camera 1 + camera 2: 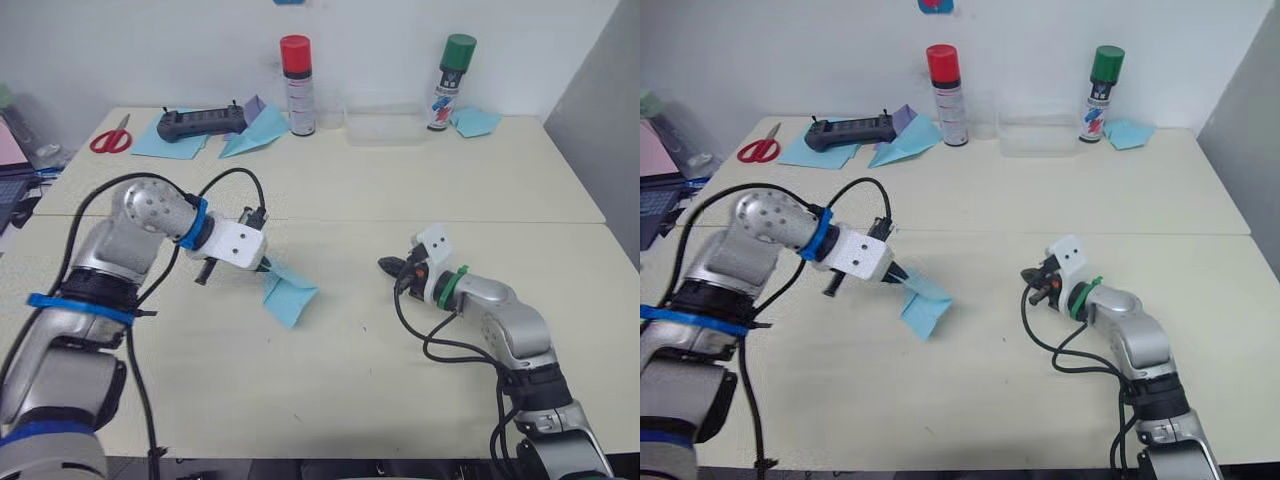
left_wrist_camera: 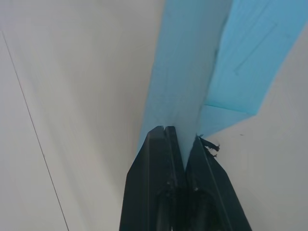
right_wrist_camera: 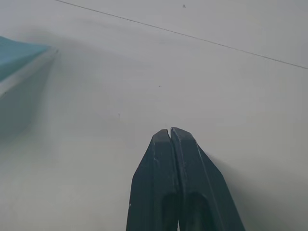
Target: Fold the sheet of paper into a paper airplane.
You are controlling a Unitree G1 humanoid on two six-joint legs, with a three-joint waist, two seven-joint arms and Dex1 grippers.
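The light blue sheet of paper lies partly folded near the middle of the table, with one flap raised at its left end. My left gripper is shut on that raised flap, and the left wrist view shows the paper pinched between the two black fingers. My right gripper rests on the table well to the right of the paper, shut with nothing in it. Its fingers point across bare table toward the paper's edge.
At the back of the table stand a red-capped spray can, a green-capped spray can and a clear tray. Red scissors, a black remote, a folded blue paper dart and other blue papers lie there too.
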